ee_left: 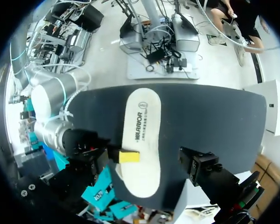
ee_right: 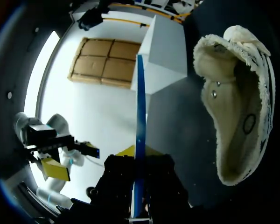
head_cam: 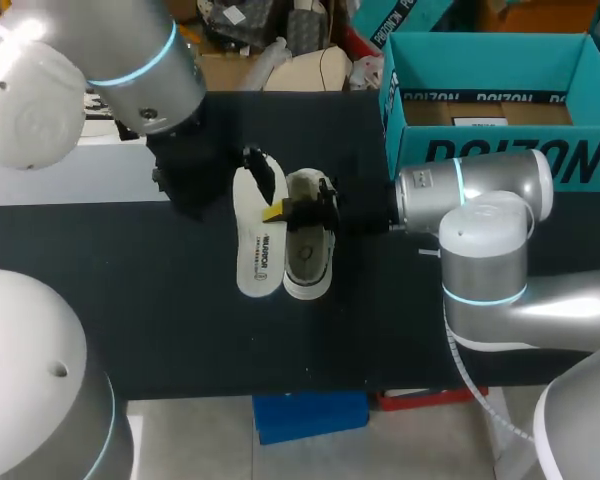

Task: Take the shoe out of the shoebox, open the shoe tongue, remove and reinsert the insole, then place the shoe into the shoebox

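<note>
From the head view, the insole (head_cam: 259,238) is out of the shoe (head_cam: 308,258) and is held printed side up above the black table (head_cam: 130,300). It looks just beside the shoe from above, but is held in the air, clear of it. My right gripper (head_cam: 276,212) reaches across the shoe's opening to the insole's near edge and pinches it. One yellow tip sits on top of it, and in the right wrist view the insole shows edge-on as a thin blue line running out between the two fingers.

The shoe sits under that gripper with its heel towards me and its pale fleecy lining showing (plainest in the right wrist view).

My left gripper (ee_left: 151,170) hangs over the insole's far end with its fingers (ee_left: 200,165) spread wide. The one I can see stands clear of the insole's edge, holding nothing.

The teal shoebox (head_cam: 500,160) stands open at the table's far right corner, well apart from the shoe.
</note>
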You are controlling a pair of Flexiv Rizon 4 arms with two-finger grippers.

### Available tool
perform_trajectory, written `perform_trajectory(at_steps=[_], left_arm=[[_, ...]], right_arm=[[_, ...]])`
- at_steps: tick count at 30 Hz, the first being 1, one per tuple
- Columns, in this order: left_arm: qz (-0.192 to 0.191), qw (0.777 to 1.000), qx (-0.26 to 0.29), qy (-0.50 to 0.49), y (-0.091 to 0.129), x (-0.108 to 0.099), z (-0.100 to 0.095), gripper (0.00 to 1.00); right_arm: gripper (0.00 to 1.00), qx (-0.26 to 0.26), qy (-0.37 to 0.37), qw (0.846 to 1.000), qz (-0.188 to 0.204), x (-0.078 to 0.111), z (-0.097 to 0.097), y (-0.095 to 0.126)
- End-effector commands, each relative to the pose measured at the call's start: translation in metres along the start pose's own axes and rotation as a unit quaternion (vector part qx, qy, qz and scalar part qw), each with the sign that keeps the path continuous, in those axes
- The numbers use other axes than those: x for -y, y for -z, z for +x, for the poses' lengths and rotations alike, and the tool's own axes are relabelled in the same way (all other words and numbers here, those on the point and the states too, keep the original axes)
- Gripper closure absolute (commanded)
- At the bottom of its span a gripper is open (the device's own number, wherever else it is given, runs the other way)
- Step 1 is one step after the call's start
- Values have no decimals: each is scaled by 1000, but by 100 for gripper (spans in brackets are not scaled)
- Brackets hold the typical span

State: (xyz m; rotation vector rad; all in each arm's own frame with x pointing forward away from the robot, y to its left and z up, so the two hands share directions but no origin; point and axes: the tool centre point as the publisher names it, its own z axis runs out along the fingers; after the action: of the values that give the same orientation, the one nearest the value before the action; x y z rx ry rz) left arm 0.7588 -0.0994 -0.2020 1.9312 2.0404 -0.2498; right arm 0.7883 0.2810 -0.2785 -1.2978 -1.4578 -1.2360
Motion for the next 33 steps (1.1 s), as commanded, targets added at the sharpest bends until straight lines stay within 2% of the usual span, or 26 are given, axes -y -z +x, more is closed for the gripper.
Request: perform_trajectory(at_steps=[1,5,7,31,33], left_arm=[[-44,980,196,13,8,29,31,0],[-37,954,297,38,9,33,44,0],[-46,947,313,50,6,33,49,0],[-46,947,313,50,6,33,49,0],[-41,930,361,44,4,33,46,0]], right_arm=[[100,0,0,1000,-1,0,0,-1],[100,0,0,1000,-1,0,0,-1],[100,0,0,1000,-1,0,0,-1],[100,0,0,1000,-1,0,0,-1],[100,0,0,1000,-1,0,0,-1]])
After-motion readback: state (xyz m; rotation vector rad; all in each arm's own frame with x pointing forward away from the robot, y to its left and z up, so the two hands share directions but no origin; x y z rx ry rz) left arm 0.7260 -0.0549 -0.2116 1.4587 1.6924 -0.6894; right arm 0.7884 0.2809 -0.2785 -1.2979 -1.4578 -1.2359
